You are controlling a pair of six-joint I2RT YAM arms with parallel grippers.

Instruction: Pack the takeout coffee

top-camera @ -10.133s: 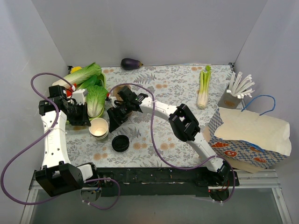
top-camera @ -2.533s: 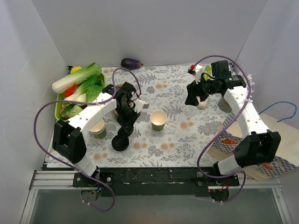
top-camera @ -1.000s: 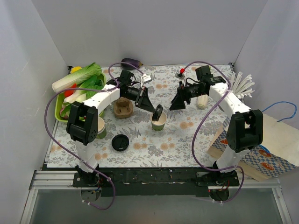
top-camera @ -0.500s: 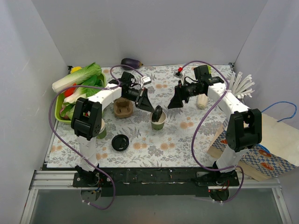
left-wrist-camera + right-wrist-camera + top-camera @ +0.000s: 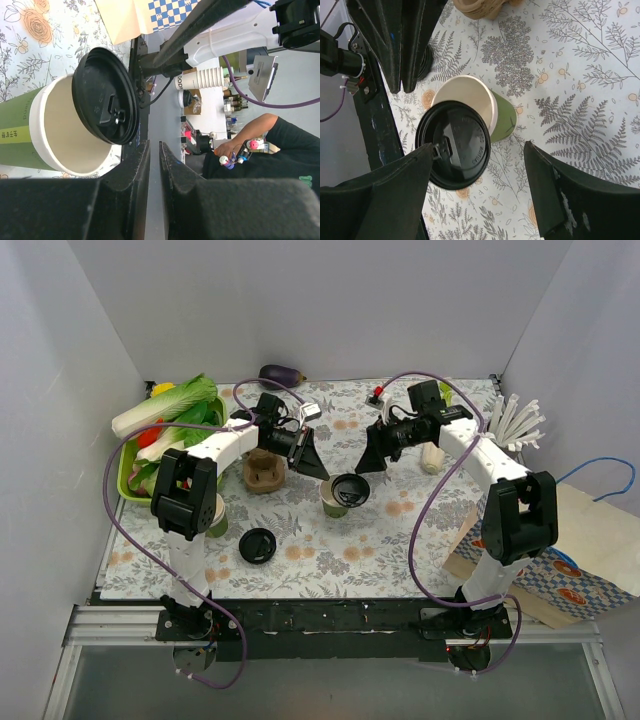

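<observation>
The green paper cup [image 5: 328, 504] stands mid-table, its cream inside showing. A round black lid [image 5: 350, 490] leans tilted on its rim, covering only part of the mouth. My left gripper [image 5: 312, 465] is shut, nothing between its fingers, just up-left of the cup. In the left wrist view the gripper [image 5: 152, 145] sits beside the lid [image 5: 102, 95] and the cup [image 5: 20, 135]. My right gripper [image 5: 368, 462] is open, up-right of the cup. In the right wrist view its gripper [image 5: 478, 145] frames the lid [image 5: 452, 145] and cup [image 5: 502, 117], and the lid's tab is close to one finger.
A loose black lid [image 5: 257, 545] lies front left. Stacked green cups [image 5: 214, 518] stand behind the left arm. A brown holder [image 5: 265, 473], a vegetable tray [image 5: 128, 475], an eggplant [image 5: 282, 375], a bunch of celery, white sticks [image 5: 515, 422] and a paper bag [image 5: 590, 535] ring the table.
The lid was held edge-on at my left gripper's tip; now it lies tilted on the cup's rim, free of the fingers. The right gripper has edged left toward the cup.
</observation>
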